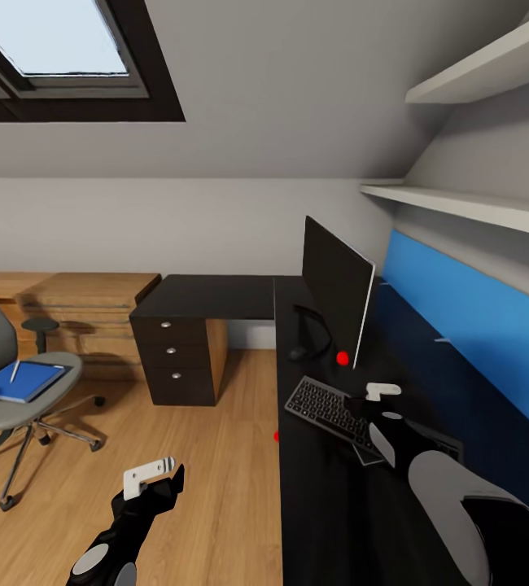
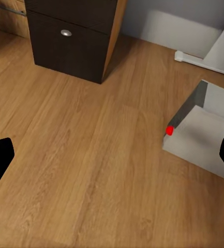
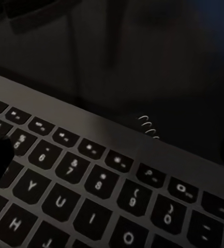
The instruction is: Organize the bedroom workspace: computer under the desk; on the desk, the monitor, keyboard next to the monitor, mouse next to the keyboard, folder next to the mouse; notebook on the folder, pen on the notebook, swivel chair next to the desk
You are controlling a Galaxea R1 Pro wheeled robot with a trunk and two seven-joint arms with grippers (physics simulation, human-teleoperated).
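Right tool (image 1: pixel 376 400) sits directly over the keyboard (image 1: pixel 330 404) on the black table (image 1: pixel 338 505), fingers pointing down at the keys; the right wrist view looks straight onto the number and letter rows (image 3: pixel 91 191), dark fingertips at either edge, so it reads spread and holding nothing, though contact with the keys can't be told. Keyboard's long axis runs diagonally, from near the table's front edge back toward the blue wall panel (image 1: pixel 476 317), far end hidden under the right arm. Something thin and grey, maybe spiral-bound, peeks from under that end (image 1: pixel 448 443); can't confirm it is the notebook. Monitor (image 1: pixel 338 297) stands upright just behind the keyboard, red dot low on its corner. Small dark lump by the monitor stand, probably the mouse (image 1: pixel 298 353), is beyond the keyboard's near end.

Left tool (image 1: pixel 152 480) hangs released over the wood floor (image 1: pixel 216 456), empty; its wrist view shows the drawer unit (image 2: pixel 73 39) and a pale grey box with a red light (image 2: pixel 205 139) under the table, likely the computer.

Blue folder (image 1: pixel 19 381) lies flat on the swivel chair (image 1: pixel 20 399) seat, pen (image 1: pixel 14 371) on top, well off to the left. The left arm is clearly nearer the folder; the right is over the table
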